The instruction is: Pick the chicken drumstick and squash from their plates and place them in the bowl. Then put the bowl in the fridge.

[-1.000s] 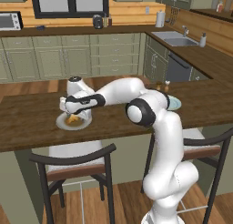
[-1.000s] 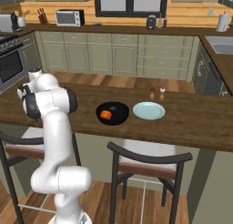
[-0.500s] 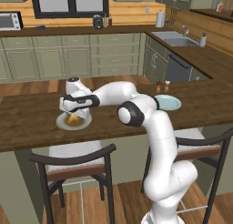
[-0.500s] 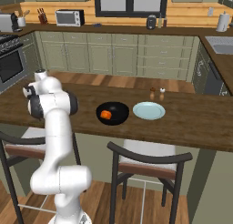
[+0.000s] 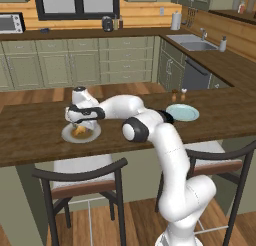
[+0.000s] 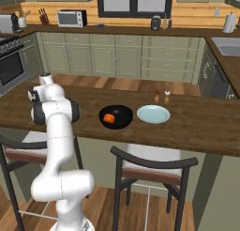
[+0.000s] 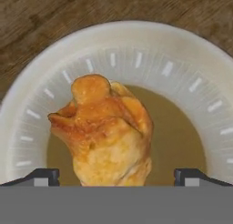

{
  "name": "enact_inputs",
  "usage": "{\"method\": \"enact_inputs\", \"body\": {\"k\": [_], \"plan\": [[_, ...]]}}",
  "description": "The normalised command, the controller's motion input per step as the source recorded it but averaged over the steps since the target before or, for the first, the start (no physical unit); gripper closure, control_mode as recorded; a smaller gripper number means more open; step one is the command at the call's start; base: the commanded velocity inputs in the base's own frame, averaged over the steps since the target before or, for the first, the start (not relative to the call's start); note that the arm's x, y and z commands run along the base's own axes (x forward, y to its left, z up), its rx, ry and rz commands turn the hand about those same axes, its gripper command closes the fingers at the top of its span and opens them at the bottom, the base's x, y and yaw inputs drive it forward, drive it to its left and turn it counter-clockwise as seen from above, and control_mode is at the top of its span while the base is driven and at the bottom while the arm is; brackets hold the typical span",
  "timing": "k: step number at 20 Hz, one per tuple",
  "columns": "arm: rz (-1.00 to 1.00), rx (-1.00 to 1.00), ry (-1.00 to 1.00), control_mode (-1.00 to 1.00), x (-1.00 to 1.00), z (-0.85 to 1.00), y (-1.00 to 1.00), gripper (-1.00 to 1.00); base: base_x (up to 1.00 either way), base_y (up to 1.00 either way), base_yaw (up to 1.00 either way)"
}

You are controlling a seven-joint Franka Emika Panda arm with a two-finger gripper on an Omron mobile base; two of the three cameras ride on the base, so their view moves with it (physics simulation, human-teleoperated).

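Note:
The golden-tan chicken drumstick [image 7: 107,136] lies on the brownish centre of a pale round plate [image 7: 136,36]. My gripper [image 7: 117,176] is open just above it, and its dark fingertips [image 7: 43,175] stand wide on either side of the meat without touching. From the left base, the gripper [image 5: 76,125] hangs low over that plate [image 5: 93,136] and the drumstick [image 5: 78,133]. The orange squash [image 6: 109,118] sits inside the black bowl [image 6: 121,123] on the counter. A second, pale blue plate [image 6: 153,114] lies bare to the bowl's right. The fridge is out of view.
Two small shakers [image 6: 161,97] stand behind the bare plate. Dark-framed stools [image 5: 82,182] [image 6: 150,166] are tucked against the wooden counter's near edge. My own arm [image 5: 145,130] stretches across the counter between the plates.
The hand has sunk a little towards the drumstick's plate and the elbow has swung left. The squash, bowl and plates have not moved.

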Motion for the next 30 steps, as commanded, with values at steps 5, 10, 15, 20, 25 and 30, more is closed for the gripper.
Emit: {"method": "enact_inputs", "body": {"k": [5,10,15,20,25,30], "plan": [[0.03,-0.04,0.09,-1.0,0.24,-0.44,0.2,-1.0,0.0,0.0,0.0],[0.05,-0.03,0.06,-1.0,-0.01,-0.46,0.13,1.0,0.0,0.0,0.0],[0.03,0.0,0.01,-1.0,-0.72,-0.55,-0.51,1.0,0.0,0.0,0.0],[0.0,0.1,-0.19,-1.0,-1.0,-0.06,-1.0,1.0,0.0,0.0,0.0],[0.0,0.19,-0.33,-1.0,-1.0,0.18,-1.0,1.0,0.0,0.0,0.0],[0.0,0.26,-0.42,-1.0,-1.0,0.02,-1.0,1.0,0.0,0.0,0.0]]}}
